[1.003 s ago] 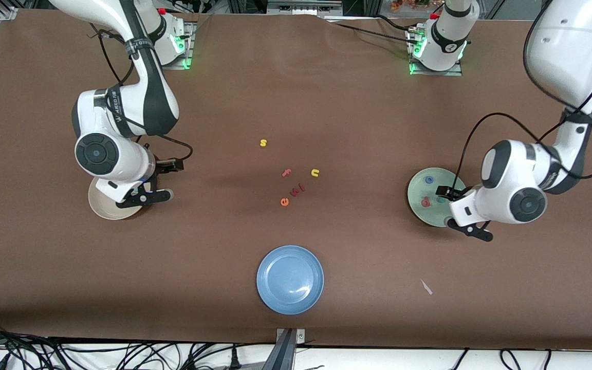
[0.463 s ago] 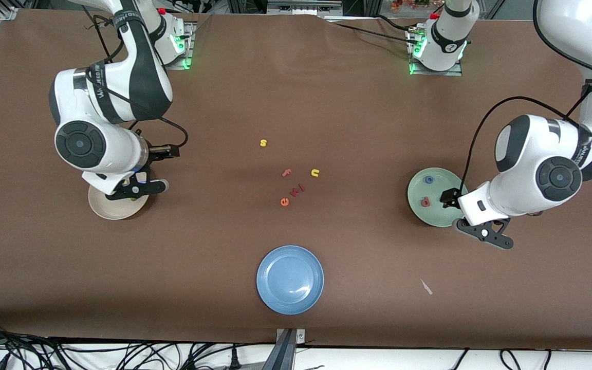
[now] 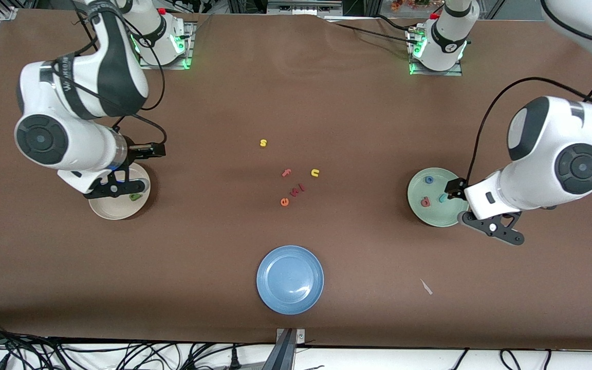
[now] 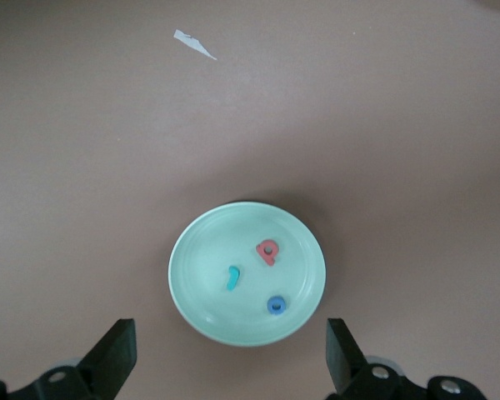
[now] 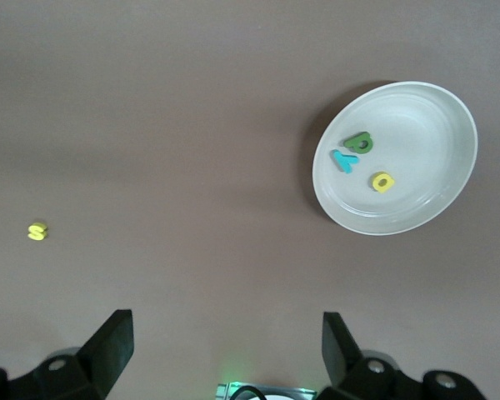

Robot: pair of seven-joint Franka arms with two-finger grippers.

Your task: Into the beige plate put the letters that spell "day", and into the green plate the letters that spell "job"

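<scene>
Lying in the round pale mint-green shallow plate (image 4: pixel 247 283), the teal hook-shaped foam j (image 4: pixel 232 277), blue foam ring o (image 4: pixel 275 305) and salmon-red foam b (image 4: pixel 267 251) sit apart from one another, below and between the spread, empty jaws of the left gripper (image 4: pixel 227 360), which hangs over the plate's edge. Judging by this, "job" is sorted. The j's long axis runs roughly from the jaws toward the plate's middle. The right gripper (image 5: pixel 225 357) also hangs with jaws wide and empty, the round cream-beige shallow plate (image 5: pixel 433 212) off past one fingertip; it holds the olive-green foam d (image 5: pixel 359 142), teal foam y (image 5: pixel 344 160) and yellow foam a (image 5: pixel 382 181), clustered close, so "day" looks finished too. A small yellow foam s (image 5: pixel 37 232) lies loose on the brown table (image 3: pixel 357 128), rightly left out.
</scene>
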